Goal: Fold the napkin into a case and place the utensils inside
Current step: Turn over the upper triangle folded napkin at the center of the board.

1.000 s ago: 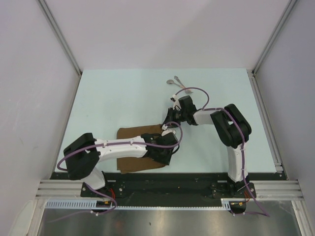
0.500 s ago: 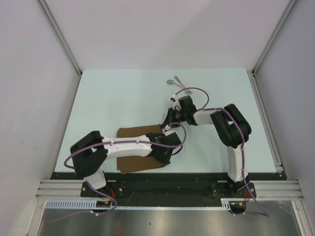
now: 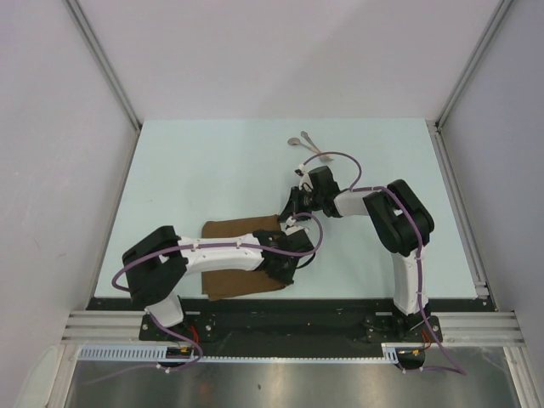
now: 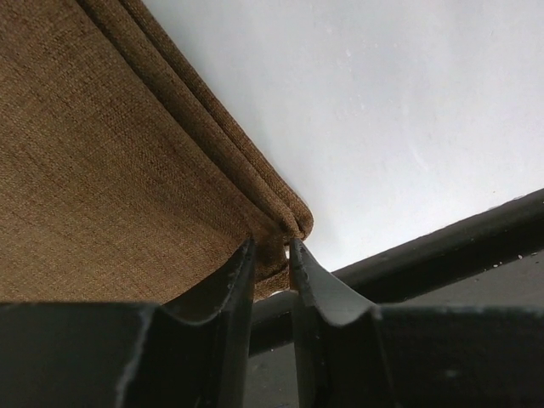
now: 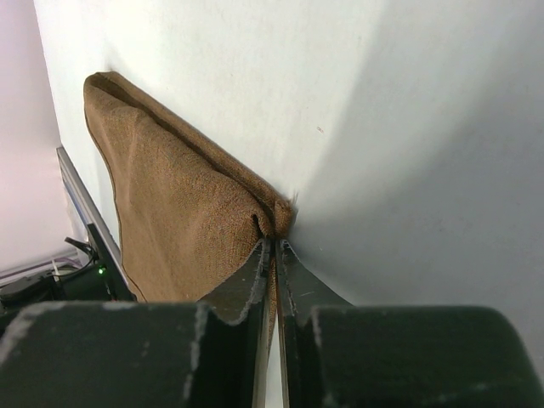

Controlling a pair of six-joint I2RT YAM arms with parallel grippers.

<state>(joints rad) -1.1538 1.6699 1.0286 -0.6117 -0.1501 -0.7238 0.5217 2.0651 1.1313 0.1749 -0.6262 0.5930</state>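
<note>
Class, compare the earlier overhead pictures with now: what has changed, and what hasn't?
The left arm's elbow shifted right and the left gripper closed on a near corner of the napkin. The right gripper stays clamped on its far corner; the utensils lie unmoved.

My left arm (image 3: 212,257) and right arm (image 3: 406,285) share one build: white tubular links joined by bulky black joint housings with rounded corners. A purple cable (image 3: 336,155) runs along the outside of each arm in loose loops. Each arm rises from a small black base (image 3: 406,327). My left gripper (image 4: 270,248) and right gripper (image 5: 272,246) each carry two matte black fingers (image 4: 225,285). Every finger tapers to a thin tip, with a scalloped notch cut behind it. The finger surfaces show fine scratches and pale dust specks.
</note>
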